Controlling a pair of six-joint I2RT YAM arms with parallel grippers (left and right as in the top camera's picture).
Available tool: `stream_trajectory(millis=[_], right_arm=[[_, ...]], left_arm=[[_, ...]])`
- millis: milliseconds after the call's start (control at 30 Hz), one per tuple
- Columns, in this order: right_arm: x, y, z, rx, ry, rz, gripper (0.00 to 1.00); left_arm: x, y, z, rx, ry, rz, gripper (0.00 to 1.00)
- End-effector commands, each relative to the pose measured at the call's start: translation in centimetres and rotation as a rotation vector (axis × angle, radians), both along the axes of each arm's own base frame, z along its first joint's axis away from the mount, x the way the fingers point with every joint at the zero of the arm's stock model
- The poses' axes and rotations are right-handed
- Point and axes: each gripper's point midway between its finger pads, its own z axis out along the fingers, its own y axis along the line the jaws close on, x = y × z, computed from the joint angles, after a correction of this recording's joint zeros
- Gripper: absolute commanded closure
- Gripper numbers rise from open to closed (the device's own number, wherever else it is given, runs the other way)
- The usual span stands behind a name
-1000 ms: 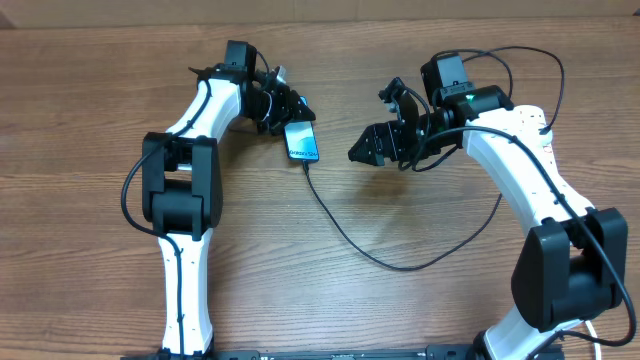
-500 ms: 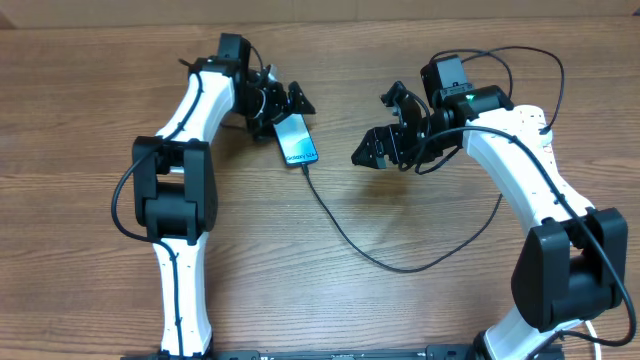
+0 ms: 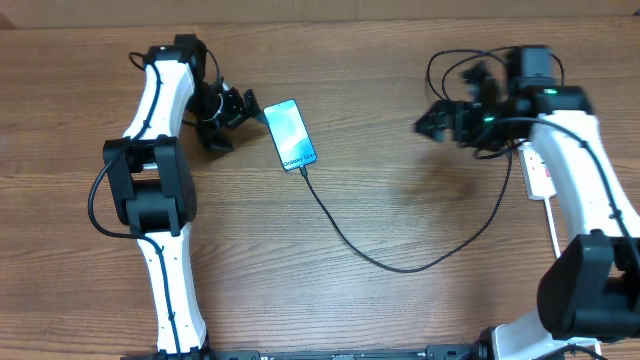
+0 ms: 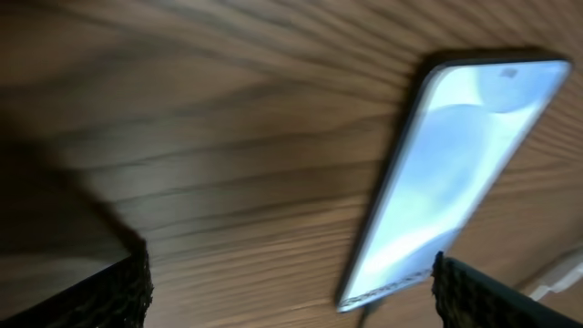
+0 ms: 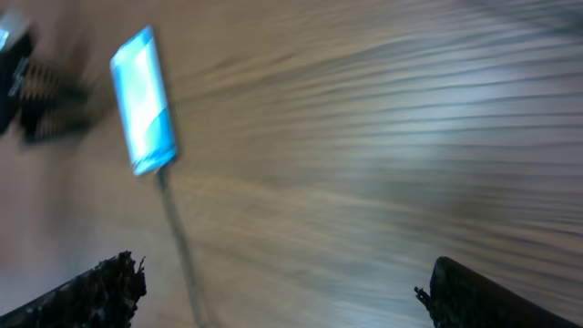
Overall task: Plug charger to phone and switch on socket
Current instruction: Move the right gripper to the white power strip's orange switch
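Left gripper (image 4: 290, 287) sits low over the wooden table (image 3: 330, 310), just left of the phone (image 3: 290, 135), fingers spread wide and holding nothing. Phone lies flat on the table, screen up and lit, set at an angle. Black cable (image 3: 345, 235) meets the phone's lower end and loops across the table towards the right arm. Right gripper (image 5: 278, 292) hangs well right of the phone, fingers apart and empty; its wrist view is blurred. White socket (image 3: 538, 172) lies under that arm, partly covered; its switches cannot be made out
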Motion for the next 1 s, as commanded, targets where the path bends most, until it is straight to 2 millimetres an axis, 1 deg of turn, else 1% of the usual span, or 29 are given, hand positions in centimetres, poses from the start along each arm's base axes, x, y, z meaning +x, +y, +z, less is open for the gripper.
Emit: stream_trajectory(millis=[0,33,133,167,200,233,267,333,367,400,433,467,500,600,667,833,967], right_arm=[[1.5,-5.7,1.7,-0.042,-0.06,-0.181,0.01],[2.3,-9.1,2.0,-0.056,-0.091,-0.275,0.04],[2.8,-13.9,2.5,-0.087,-0.139,-0.39,0.11],[2.9,-15.6,2.6,-0.098,-0.147,-0.451,0.13],[2.9,-17.1,2.7,-0.114,-0.155,-0.502,0.18],[3.0,-18.8,2.9,-0.133,-0.166,-0.558,0.19],[3.1,-20.0,3.0,-0.146,-0.179,-0.594,0.26],[3.4,-22.4,3.2,-0.177,-0.211,-0.652,0.61],[3.5,-23.2,3.2,-0.189,-0.221,-0.672,0.88],[3.7,-24.1,2.9,-0.197,-0.226,-0.699,0.96],[3.9,-24.9,2.5,-0.196,-0.223,-0.729,0.96],[4.0,-25.2,2.1,-0.193,-0.219,-0.739,0.96],[4.6,-25.8,0.6,-0.181,-0.201,-0.758,0.96],[5.4,-26.2,-1.8,-0.175,-0.176,-0.761,0.96],[5.8,-26.5,-3.3,-0.157,-0.151,-0.786,0.96],[6.0,-26.8,-6.9,-0.126,-0.081,-0.823,0.96],[5.8,-26.7,-9.2,-0.119,-0.032,-0.824,0.96]], left_arm=[[1.1,1.2,1.8,0.104,-0.074,-0.085,0.0],[1.2,0.6,3.9,0.108,-0.106,-0.113,0.0],[0.9,-0.7,6.5,0.109,-0.148,-0.157,0.0],[0.8,-1.2,7.2,0.109,-0.161,-0.173,0.0],[0.6,-1.8,8.0,0.109,-0.177,-0.191,0.0],[0.3,-2.5,8.8,0.107,-0.191,-0.208,0.0],[0.1,-3.1,9.5,0.107,-0.205,-0.222,0.0],[-0.3,-4.4,10.8,0.104,-0.23,-0.249,0.0],[-0.6,-5.1,11.3,0.102,-0.24,-0.262,0.0],[-0.8,-5.8,11.9,0.1,-0.253,-0.279,0.0],[-1.1,-6.6,12.4,0.099,-0.265,-0.295,0.0],[-1.3,-7.3,12.8,0.096,-0.275,-0.309,0.0],[-1.8,-8.7,13.5,0.092,-0.293,-0.339,0.0],[-2.7,-10.8,14.0,0.085,-0.307,-0.385,0.0],[-3.2,-11.9,14.0,0.081,-0.306,-0.41,0.0],[-4.0,-13.7,14.0,0.075,-0.309,-0.452,0.0],[-4.1,-14.0,14.0,0.074,-0.31,-0.457,0.0]])
